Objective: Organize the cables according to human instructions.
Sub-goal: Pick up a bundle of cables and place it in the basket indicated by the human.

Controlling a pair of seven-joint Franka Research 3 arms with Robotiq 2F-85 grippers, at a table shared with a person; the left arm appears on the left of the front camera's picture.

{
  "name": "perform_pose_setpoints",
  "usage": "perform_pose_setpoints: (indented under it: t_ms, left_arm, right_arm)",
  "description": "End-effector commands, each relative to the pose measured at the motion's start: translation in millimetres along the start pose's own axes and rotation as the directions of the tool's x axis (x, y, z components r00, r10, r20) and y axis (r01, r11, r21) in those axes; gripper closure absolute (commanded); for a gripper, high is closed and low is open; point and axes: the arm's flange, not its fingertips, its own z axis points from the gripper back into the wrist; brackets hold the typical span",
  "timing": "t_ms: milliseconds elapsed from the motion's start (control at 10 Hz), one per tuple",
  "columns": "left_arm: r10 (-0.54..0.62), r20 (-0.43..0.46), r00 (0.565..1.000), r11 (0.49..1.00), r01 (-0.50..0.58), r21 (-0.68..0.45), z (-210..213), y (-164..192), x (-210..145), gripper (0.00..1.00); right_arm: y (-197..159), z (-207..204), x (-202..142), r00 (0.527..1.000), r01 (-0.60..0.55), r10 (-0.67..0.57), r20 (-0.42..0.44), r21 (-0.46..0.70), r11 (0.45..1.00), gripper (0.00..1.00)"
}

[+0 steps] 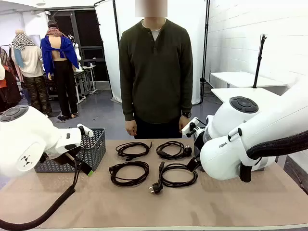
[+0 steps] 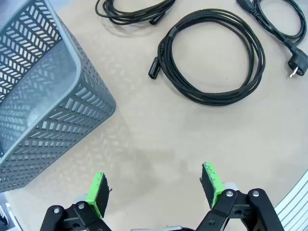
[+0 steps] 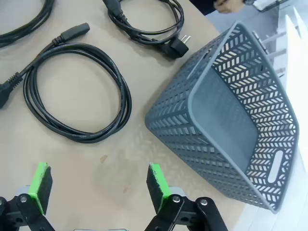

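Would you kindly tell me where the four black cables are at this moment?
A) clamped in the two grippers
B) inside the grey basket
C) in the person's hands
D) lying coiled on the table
D: all four cables lie coiled on the table, while the left gripper and the right gripper are both open and hold nothing.
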Motion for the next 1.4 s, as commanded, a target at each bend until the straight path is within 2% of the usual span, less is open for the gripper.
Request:
perform_pose_setpoints:
  t_ms: [0, 1300]
  left_arm:
    - [0.0, 0.0, 1.0, 1.0, 0.0, 0.0, 0.0, 0.0, 0.0, 0.0]
    - [0.0, 0.0, 1.0, 1.0, 0.0, 0.0, 0.0, 0.0, 0.0, 0.0]
  right_arm:
    - [0.0, 0.0, 0.0, 1.0, 0.0, 0.0, 0.0, 0.0, 1.0, 0.0]
    - [0.0, 0.0, 0.0, 1.0, 0.0, 0.0, 0.0, 0.0, 1.0, 0.0]
